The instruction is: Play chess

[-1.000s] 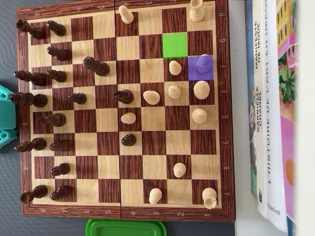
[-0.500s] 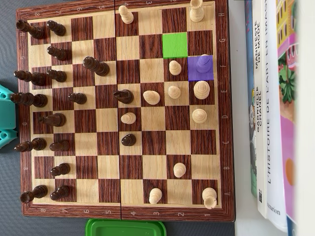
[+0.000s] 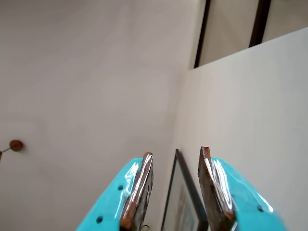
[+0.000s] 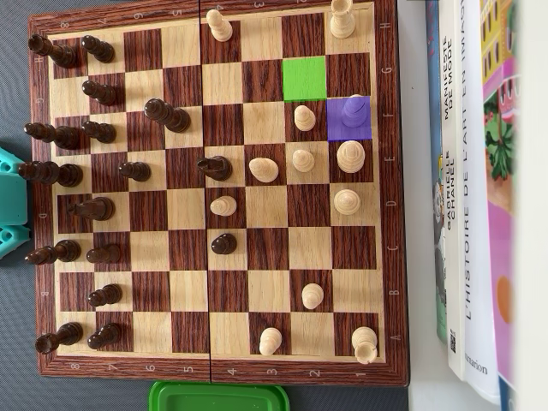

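Chessboard [image 4: 218,360] fills the overhead view, lying flat on the bench, and a teal part of the arm [image 4: 10,201] shows just beside its left edge. Past that edge the gripper [image 3: 175,156] is raised and tilted upward toward a pale wall, its jaws apart with nothing between them. Farther across the board, a purple square [image 4: 348,118] and a green square [image 4: 304,78] lie near its right edge, with books [image 4: 467,188] beyond.

chessboard [image 4: 214,360], purple-marked piece [image 4: 351,116], green square [image 4: 305,78]
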